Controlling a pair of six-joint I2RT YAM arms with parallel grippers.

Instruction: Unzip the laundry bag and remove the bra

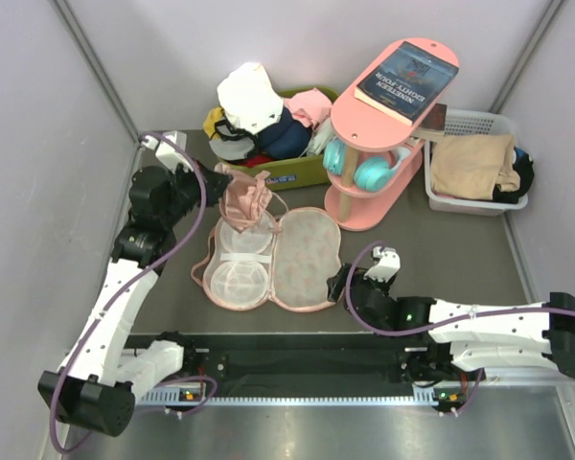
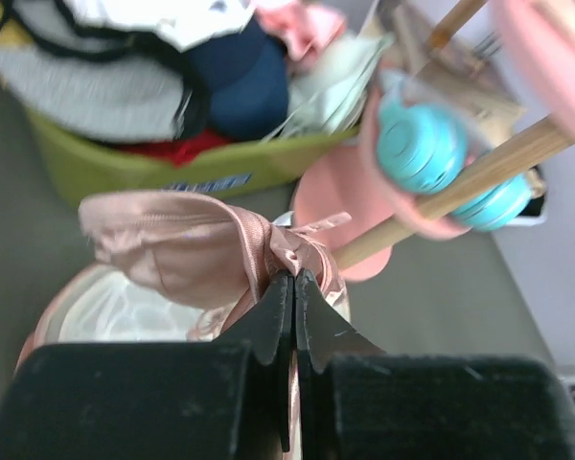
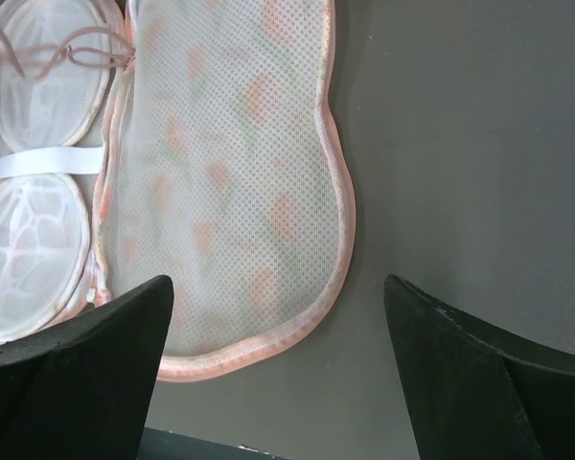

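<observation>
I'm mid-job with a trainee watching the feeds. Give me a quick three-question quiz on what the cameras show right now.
1. True or false: the laundry bag is zipped shut.
2. What is the left gripper clamped on? A) the bra B) the book C) the headphones
3. Fill in the blank: the right gripper, at the bag's near right edge, has its jaws ____ and holds nothing.

Key: 1 false, the bag lies spread open on the table; 2 A; 3 open.
</observation>
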